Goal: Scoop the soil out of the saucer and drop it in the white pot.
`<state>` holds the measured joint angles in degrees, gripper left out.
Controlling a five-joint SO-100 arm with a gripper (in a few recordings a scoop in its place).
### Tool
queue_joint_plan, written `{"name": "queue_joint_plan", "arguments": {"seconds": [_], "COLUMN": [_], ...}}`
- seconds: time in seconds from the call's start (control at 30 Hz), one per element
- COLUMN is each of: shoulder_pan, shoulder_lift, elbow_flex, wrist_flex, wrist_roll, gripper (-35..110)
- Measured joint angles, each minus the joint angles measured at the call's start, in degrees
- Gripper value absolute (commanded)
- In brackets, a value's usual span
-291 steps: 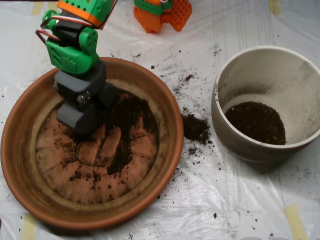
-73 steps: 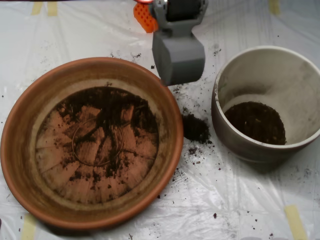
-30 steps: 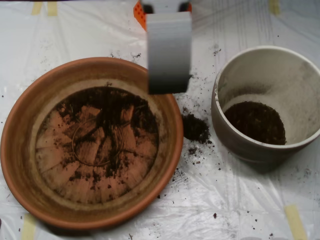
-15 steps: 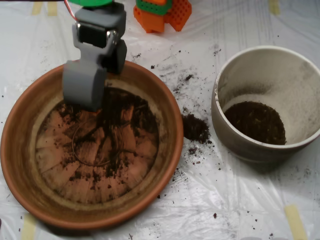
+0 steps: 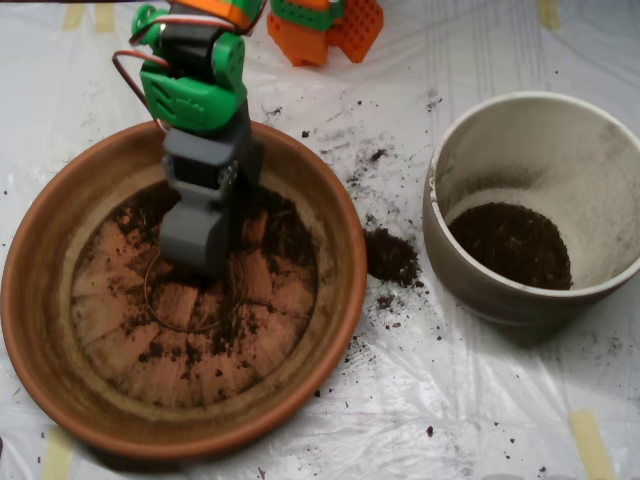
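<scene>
A sheet of clear, crinkled plastic (image 5: 480, 400) covers your table, held down with strips of yellowish tape (image 5: 592, 440) at the edges and sprinkled with dark crumbs. On the left sits the large, round, shallow terracotta-orange saucer (image 5: 40, 300), its ridged base thinly streaked with loose, dark brown-black soil (image 5: 275, 225), thickest toward the upper part of the dish. Your grey clamshell scoop (image 5: 200, 245) is inside the saucer, its tip down near the centre of the base among the streaks; from above you cannot tell whether its two shells are apart or together, or whether anything is in them. Above it the arm's green wrist block (image 5: 195, 90) leans in over the saucer's far rim, and the orange base (image 5: 325, 25) stands at the top edge of the view. To the right, well apart from the saucer, stands the round, deep, off-white pot (image 5: 600, 180) with dusty stained walls; a dark layer of soil lies in its bottom. Between the two vessels a small spilled heap of soil (image 5: 390, 255) rests on the plastic, just beside the saucer's rim.
</scene>
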<state>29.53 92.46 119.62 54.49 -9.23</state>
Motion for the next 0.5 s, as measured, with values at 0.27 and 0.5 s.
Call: {"name": "queue_joint_plan", "arguments": {"seconds": [0.27,0.5], "shoulder_pan": [0.5,0.7], "shoulder_lift": [-6.4,-5.7], "elbow_flex": [-7.1,-7.3], "wrist_flex": [0.4,0.4], "wrist_roll": [-2.7,-4.8], "gripper": [18,12]}}
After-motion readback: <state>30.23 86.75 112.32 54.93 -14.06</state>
